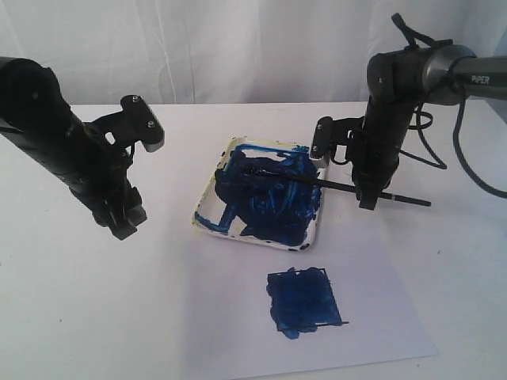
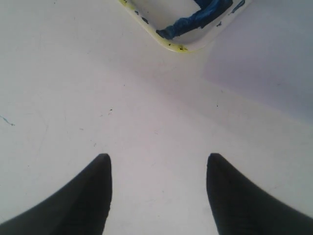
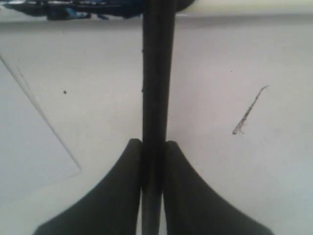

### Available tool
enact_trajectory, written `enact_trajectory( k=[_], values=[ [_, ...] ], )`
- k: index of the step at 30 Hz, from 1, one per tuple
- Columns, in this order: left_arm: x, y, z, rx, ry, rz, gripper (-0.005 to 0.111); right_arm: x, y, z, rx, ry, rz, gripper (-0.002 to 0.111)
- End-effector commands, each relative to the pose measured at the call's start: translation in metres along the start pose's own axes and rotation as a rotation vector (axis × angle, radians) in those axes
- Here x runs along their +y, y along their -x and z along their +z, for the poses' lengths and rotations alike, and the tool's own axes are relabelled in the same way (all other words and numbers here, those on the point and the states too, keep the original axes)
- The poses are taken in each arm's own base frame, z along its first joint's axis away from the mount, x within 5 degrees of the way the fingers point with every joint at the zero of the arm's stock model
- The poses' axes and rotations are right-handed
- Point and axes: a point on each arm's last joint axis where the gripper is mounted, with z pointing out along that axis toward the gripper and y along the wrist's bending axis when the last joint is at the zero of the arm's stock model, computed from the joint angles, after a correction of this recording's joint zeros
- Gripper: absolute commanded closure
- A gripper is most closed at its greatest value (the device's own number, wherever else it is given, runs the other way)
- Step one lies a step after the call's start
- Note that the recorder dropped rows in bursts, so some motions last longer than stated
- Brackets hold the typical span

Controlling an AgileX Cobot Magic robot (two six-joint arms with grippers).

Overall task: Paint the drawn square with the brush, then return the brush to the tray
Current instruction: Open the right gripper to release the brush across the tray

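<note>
Brush (image 1: pixel 337 187): clamped in right gripper (image 1: pixel 367 198), tip reaching over tray (image 1: pixel 204 223) at frame centre.
Drawn square (image 1: pixel 305 302): smeared blue, lower centre, on paper (image 1: pixel 380 269).
Left gripper (image 2: pixel 156 157): jaws apart, left of tray.

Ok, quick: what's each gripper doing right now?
Left gripper: open, holding nothing.
Right gripper: closed on the brush.

Blue-filled square (image 1: pixel 305 302); brush (image 1: pixel 333 185) tip over smeared tray (image 1: pixel 207 214)

Brush (image 1: pixel 337 187) bars tray (image 1: pixel 204 212) right side; left open.
</note>
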Motion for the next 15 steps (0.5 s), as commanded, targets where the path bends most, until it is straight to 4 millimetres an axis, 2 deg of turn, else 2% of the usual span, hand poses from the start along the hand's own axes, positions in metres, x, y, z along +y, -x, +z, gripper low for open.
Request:
enact_trajectory(
  k=[1,7,12,15],
  values=[
    [-0.0008,-0.0013,-0.0026,-0.003,-0.004,-0.015,0.046,0.001,0.0026,-0.0024,-0.021,0.013,0.006,0.108],
    [-0.0007,-0.0014,-0.0004,-0.001,-0.005,-0.016,0.046,0.0025,0.0055,-0.0025,-0.052,0.031,0.067,0.106],
    [-0.0007,-0.0014,-0.0004,-0.001,-0.005,-0.016,0.046,0.0023,0.0055,-0.0025,-0.052,0.03,0.12,0.082],
    [-0.0007,-0.0014,-0.0004,-0.001,-0.005,-0.016,0.046,0.0025,0.0055,-0.0025,-0.051,0.033,0.141,0.077]
  ],
)
